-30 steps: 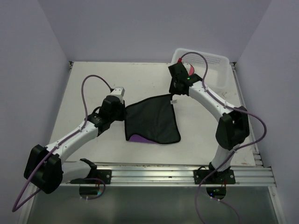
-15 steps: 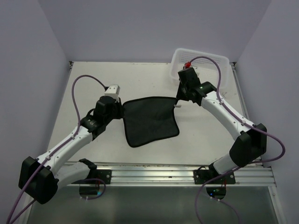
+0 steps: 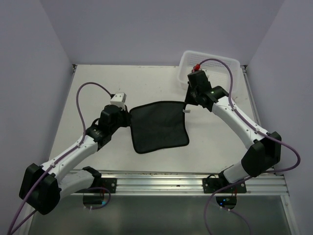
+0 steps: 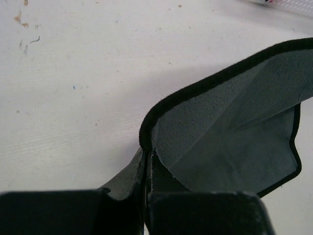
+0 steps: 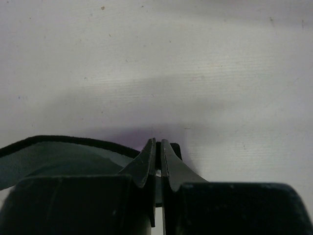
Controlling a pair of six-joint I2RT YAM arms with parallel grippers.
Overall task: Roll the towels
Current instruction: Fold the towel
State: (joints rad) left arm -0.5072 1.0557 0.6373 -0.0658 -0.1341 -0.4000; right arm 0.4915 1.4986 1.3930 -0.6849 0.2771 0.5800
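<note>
Between the pinched-shut left gripper (image 3: 128, 113) and right gripper (image 3: 185, 108) hung the black towel (image 3: 159, 126), one far corner each; uneven pull risked a corner slipping free.

Pretty bare setup. The white table (image 3: 146, 83) fills the middle of the overhead view and it's scuffed up, with little specks and brownish marks showing in the left wrist view around 11 o'clock. Plain pale lavender-grey walls (image 3: 161, 29) box it in at 9, 12 and 3 o'clock, no windows anywhere. At 6 o'clock a silver slotted aluminium rail (image 3: 195, 182) runs along the table's near edge, and below that there's a grey, slightly shiny floor strip (image 3: 161, 215). Lighting is soft and even, with only faint shadows on the tabletop.
</note>
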